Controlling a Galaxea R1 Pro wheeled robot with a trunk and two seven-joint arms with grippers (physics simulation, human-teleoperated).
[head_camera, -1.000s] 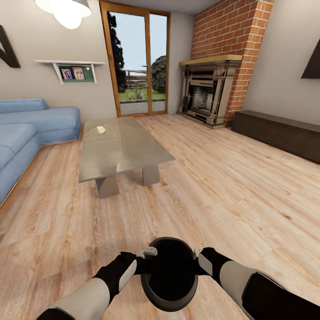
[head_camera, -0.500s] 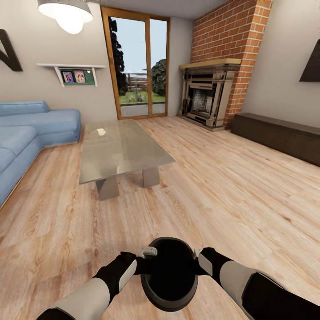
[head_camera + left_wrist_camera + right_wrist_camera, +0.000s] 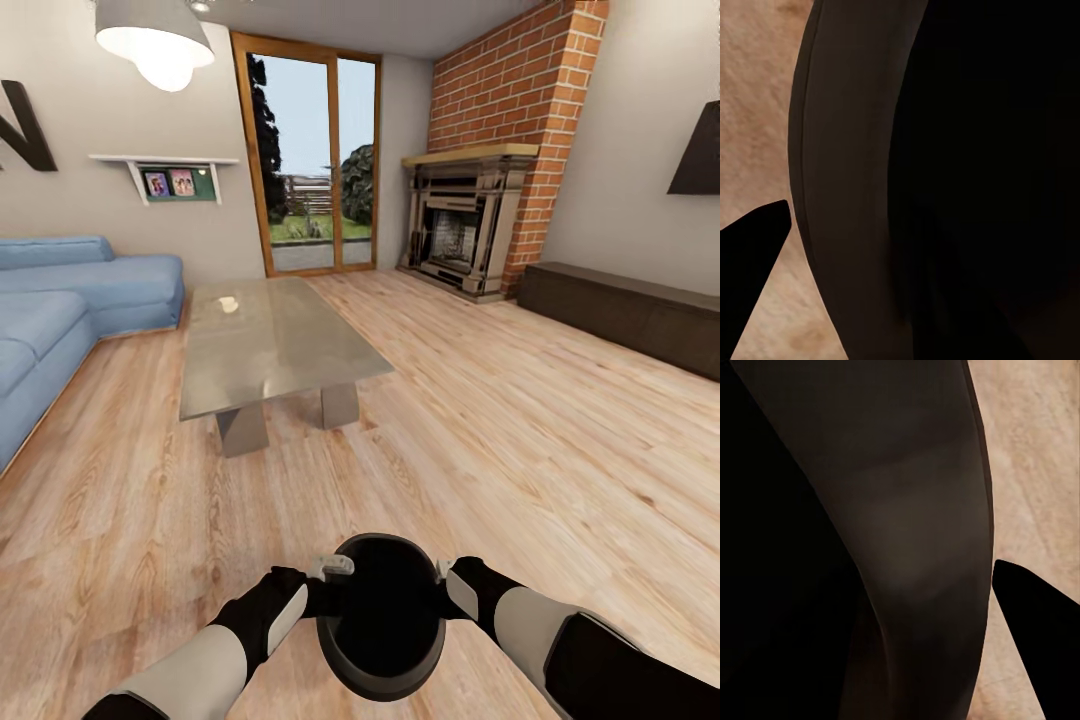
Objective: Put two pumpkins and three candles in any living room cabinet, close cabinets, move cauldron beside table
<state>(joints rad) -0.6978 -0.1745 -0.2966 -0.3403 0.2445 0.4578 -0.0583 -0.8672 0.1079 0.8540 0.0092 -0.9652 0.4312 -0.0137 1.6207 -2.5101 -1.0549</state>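
Carrying the cauldron point(image 3: 381, 625) toward the worktop point(image 3: 275, 340), the last part of the task by the look of it: black pot held mouth-up between the left end effector point(image 3: 322, 585) and the right end effector point(image 3: 447, 590), one at each side of the rim, above the wooden floor point(image 3: 520, 430). Both appear clamped on the rim, though the fingertips hide behind the pot wall, so the grip reads from the posture rather than from the jaws themselves. Worktop well ahead of the end effectors and somewhat toward the left one, bare and glossy; long dark cabinet point(image 3: 620, 310) far off past the right end effector, drawer fronts seemingly shut. Next move, as a judgement: closing the remaining stretch of floor, then lowering the pot level onto the boards just beside the worktop's chunky base, and only then letting go on both sides together, to avoid tipping. Head view gives the whole room: blue sofa point(image 3: 70, 300), brick fireplace point(image 3: 465, 225), glass door point(image 3: 305, 160). Left wrist view offers instead the curved dark wall of the cauldron point(image 3: 847, 187) pressed close, floor grain beyond; right wrist view the same from the opposite flank point(image 3: 915, 532), a dark finger tip at the edge.
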